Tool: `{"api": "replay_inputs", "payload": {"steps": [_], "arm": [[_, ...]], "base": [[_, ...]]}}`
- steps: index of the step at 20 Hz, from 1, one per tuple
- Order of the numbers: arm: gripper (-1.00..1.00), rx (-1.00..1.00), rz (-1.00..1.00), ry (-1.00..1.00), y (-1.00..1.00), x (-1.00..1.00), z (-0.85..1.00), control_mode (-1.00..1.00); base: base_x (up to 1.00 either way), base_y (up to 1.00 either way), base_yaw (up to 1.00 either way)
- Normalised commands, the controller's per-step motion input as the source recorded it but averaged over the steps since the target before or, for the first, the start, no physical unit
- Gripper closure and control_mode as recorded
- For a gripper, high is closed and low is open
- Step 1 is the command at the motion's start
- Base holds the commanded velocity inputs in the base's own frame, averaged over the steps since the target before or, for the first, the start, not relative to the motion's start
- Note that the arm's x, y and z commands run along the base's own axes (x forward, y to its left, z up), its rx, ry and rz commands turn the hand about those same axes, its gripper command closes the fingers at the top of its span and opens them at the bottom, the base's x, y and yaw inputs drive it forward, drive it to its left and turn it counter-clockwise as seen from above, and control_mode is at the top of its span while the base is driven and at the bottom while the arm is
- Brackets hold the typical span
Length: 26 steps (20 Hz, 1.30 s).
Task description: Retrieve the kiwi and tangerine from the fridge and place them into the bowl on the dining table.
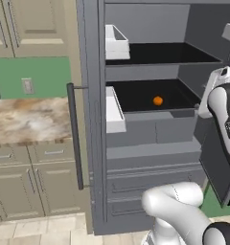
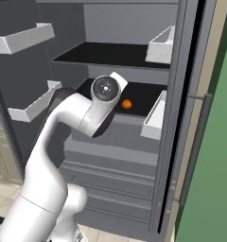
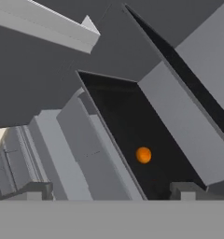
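The slate-grey fridge stands with both doors open. A small orange tangerine lies alone on the dark lower shelf. My gripper is open, its two dark fingertips spread wide, and it hangs in front of that shelf, a short way from the tangerine, with nothing between the fingers. In the right base view my wrist sits just left of the tangerine and hides the hand. The kiwi, the bowl and the dining table are out of view.
White bins hang on the open doors at both sides of the shelves. A long dark door handle sticks out at the left. A marbled counter over beige cabinets lies further left.
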Motion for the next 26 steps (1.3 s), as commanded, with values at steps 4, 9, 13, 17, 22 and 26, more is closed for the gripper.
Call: {"api": "replay_inputs", "payload": {"steps": [4, 9, 13, 17, 22, 26], "arm": [[-1.00, 0.00, 0.00, 0.00, 0.00, 0.00, 0.00, 1.00], [-1.00, 0.00, 0.00, 0.00, 0.00, 0.00, 0.00, 1.00], [-1.00, 0.00, 0.00, 0.00, 0.00, 0.00, 0.00, 1.00], [-1.00, 0.00, 0.00, 0.00, 0.00, 0.00, 0.00, 1.00], [-1.00, 0.00, 0.00, 0.00, 0.00, 0.00, 0.00, 1.00], [-1.00, 0.00, 0.00, 0.00, 0.00, 0.01, 0.00, -1.00]], "base": [[0.44, -0.05, 0.00], [0.35, -0.01, 0.00], [0.35, 0.00, 0.00], [0.22, 0.00, 0.00], [0.13, 0.00, 0.00], [0.00, 0.00, 0.00]]}}
